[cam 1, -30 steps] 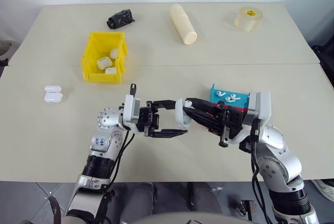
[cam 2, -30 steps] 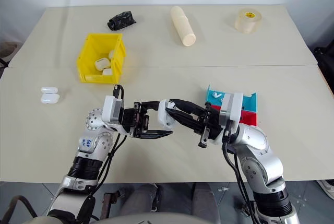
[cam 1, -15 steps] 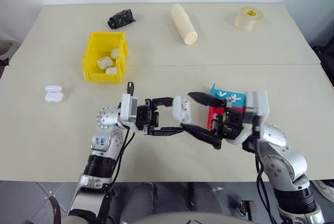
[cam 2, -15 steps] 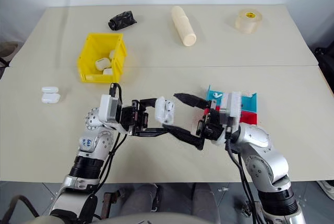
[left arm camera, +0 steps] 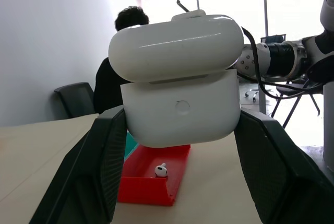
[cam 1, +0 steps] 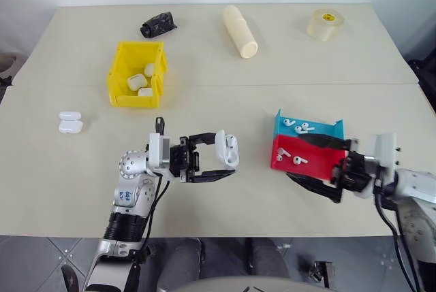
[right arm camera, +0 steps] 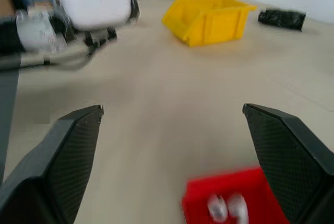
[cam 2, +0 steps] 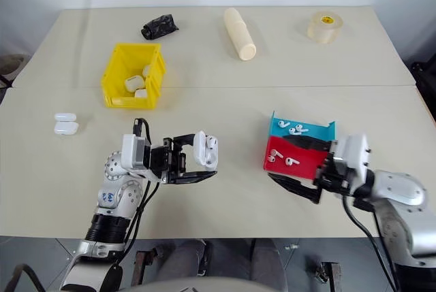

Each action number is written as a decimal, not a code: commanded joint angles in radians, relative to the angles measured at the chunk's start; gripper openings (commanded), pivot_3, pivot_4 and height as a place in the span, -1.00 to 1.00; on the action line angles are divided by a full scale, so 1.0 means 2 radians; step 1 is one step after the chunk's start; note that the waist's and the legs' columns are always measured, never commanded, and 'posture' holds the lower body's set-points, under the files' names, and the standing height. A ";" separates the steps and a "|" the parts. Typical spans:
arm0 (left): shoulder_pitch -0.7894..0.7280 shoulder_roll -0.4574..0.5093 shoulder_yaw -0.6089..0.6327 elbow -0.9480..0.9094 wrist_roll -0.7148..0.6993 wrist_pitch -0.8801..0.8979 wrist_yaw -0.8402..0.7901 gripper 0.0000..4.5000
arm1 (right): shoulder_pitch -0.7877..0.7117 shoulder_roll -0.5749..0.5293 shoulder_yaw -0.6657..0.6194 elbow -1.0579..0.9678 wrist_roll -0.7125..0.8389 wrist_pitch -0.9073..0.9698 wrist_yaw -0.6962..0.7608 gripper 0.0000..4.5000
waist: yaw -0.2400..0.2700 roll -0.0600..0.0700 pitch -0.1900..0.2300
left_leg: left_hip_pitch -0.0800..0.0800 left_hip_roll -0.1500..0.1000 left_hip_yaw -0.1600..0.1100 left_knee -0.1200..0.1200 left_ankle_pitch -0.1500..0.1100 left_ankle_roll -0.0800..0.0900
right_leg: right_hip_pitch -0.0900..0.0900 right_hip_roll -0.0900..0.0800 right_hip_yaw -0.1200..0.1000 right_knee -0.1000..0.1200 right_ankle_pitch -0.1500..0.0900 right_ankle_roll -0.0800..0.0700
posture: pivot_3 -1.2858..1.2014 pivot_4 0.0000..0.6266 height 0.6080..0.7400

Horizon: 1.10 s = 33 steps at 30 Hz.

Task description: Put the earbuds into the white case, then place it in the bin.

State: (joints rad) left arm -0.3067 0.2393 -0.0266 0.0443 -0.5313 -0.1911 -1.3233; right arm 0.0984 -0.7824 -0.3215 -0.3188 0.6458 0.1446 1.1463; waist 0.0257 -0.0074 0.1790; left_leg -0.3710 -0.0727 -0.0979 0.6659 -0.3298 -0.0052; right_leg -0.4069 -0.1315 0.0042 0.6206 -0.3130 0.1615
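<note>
Now: left gripper squeezes the case, right gripper stands wide open

Up above the table, the left gripper [cam 1: 214, 159] has its two black fingers pressed on the sides of the white case [cam 1: 227, 149]. The case is held off the table, and its lid is open, as the left wrist view shows. I cannot tell if any earbud sits inside it.

Over on the other side, the right gripper [cam 1: 320, 168] has its fingers far apart. One finger lies over the teal tray [cam 1: 308, 127] and the other reaches out by the front of the red tray [cam 1: 300, 158]. It holds nothing. I cannot tell if a finger touches a tray.

Small white earbuds [cam 1: 298, 126] lie in the teal tray, and a few more lie in the red tray. The two trays sit side by side, touching.

The yellow bin [cam 1: 137, 73] stands well apart from both grippers, farther back on the table [cam 1: 204, 190]. Three white cases lie inside it. One more white case lies open on the table near its left edge.

At the far side lie a black bundle [cam 1: 157, 24], a cream roll [cam 1: 239, 30] and a roll of tape [cam 1: 323, 24]
</note>
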 commanded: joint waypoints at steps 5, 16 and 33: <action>0.018 0.006 0.004 -0.029 -0.008 -0.006 0.017 0.22 | 0.036 -0.032 -0.071 0.082 -0.027 -0.030 0.038 0.99 | 0.000 0.000 0.000 | 0.000 0.001 0.000 0.000 0.000 0.000 | 0.000 0.000 0.000 0.000 0.000 0.000 | 0.03 -0.52 1.00; 0.020 0.000 -0.010 -0.053 -0.005 0.009 0.052 0.22 | -0.130 -0.116 0.026 0.089 -0.065 0.128 -0.017 0.99 | -0.002 0.001 0.000 | 0.000 0.002 0.000 0.000 0.000 0.000 | 0.000 0.000 0.000 0.000 0.000 0.000 | 0.03 -0.52 1.00; 0.020 -0.010 -0.030 -0.067 -0.001 0.008 0.079 0.22 | -0.496 -0.067 0.312 0.460 -0.340 0.010 0.074 0.99 | -0.003 0.001 0.000 | -0.002 0.001 0.000 0.000 0.000 0.000 | -0.002 -0.001 0.000 -0.001 0.000 0.000 | 0.03 -0.52 1.00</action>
State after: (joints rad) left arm -0.2694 0.2188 -0.0869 -0.0392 -0.5274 -0.1623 -1.1775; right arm -0.8630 -0.9201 0.3081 0.5636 -0.0109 0.2138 1.2806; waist 0.0202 -0.0060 0.1789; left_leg -0.3748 -0.0703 -0.0974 0.6657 -0.3295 -0.0059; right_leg -0.4113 -0.1331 0.0037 0.6190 -0.3129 0.1616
